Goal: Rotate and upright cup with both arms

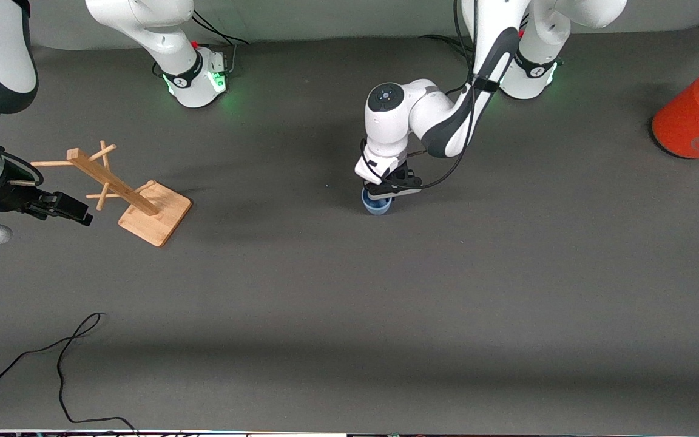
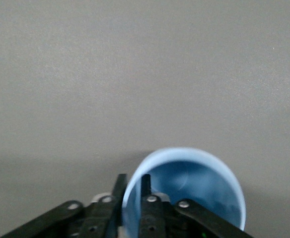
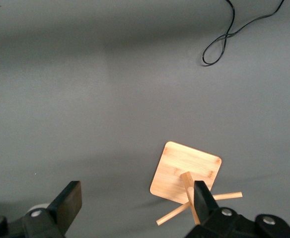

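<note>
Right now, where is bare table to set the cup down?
Bare mat runs from the cup, its rim between the left gripper's opening fingers, toward the front camera and toward the orange can. It is crowded by the wooden rack, under the open right gripper.

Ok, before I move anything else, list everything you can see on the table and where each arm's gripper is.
cup: one, pale blue, mid-table, mouth up, rim between the left gripper's opening fingers.
wooden peg stand: one, light wood, square base, toward the right arm's end.
can: one, orange-red with grey lid, at the left arm's end.
cable: one, black, nearer the camera than the stand.
left gripper: opening around the cup's wall.
right gripper: open, waiting above the table beside the stand.
</note>
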`<action>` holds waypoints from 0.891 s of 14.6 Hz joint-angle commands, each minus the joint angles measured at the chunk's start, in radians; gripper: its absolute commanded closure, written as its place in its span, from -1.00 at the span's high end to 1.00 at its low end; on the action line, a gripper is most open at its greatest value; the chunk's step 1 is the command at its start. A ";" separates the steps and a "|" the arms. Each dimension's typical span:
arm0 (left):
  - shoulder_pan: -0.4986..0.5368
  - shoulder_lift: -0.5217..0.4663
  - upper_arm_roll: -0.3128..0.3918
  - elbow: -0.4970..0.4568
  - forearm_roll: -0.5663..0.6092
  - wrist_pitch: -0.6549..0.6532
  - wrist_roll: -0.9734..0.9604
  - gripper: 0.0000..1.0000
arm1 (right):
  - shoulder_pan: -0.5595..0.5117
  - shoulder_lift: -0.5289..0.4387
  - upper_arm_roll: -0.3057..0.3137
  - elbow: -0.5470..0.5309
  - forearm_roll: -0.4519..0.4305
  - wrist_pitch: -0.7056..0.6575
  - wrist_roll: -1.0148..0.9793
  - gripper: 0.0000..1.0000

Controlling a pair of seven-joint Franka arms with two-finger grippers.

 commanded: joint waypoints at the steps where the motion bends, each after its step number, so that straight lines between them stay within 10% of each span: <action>1: -0.004 -0.022 0.006 0.016 0.018 -0.067 -0.001 1.00 | 0.009 -0.026 -0.006 -0.022 -0.013 0.010 -0.012 1.00; 7: 0.005 -0.207 0.006 0.065 -0.180 -0.324 0.214 1.00 | 0.009 -0.031 -0.005 -0.022 -0.013 0.010 -0.012 1.00; 13: 0.161 -0.317 0.036 0.413 -0.305 -0.866 0.460 1.00 | 0.022 -0.061 0.001 -0.022 -0.011 0.005 -0.017 1.00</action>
